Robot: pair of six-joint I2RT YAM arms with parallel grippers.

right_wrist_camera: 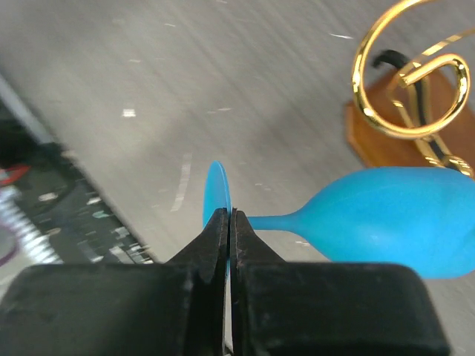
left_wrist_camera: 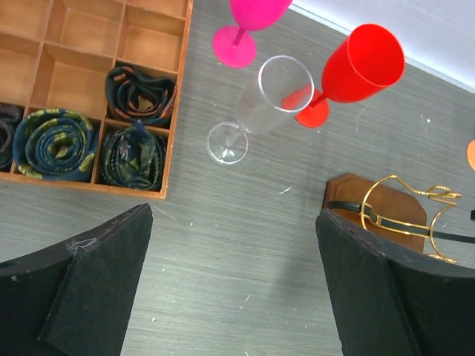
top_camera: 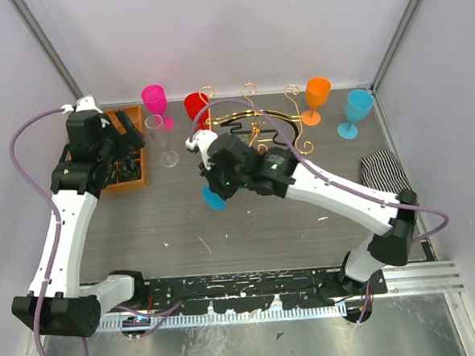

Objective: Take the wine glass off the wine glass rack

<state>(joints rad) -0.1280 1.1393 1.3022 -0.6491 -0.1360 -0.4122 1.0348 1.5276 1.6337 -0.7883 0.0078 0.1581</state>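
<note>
right wrist view: we see our right gripper [right_wrist_camera: 228, 216] pinched shut on the foot of the blue wine glass [right_wrist_camera: 386, 226], held sideways beside the wine glass rack [right_wrist_camera: 404, 96]. our left gripper [left_wrist_camera: 234, 215] gapes wide above the table [left_wrist_camera: 245, 311].

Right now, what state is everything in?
Blue plastic wine glass: sideways, held by its foot.
Right gripper: shut on that foot.
Left gripper: open, empty.
Gold wire rack on wooden base: upright.
Pink goblet: upright.
Clear glass flute: upright.
Red goblet: upright.
Orange goblet: upright.
Turquoise goblet: upright.
</note>
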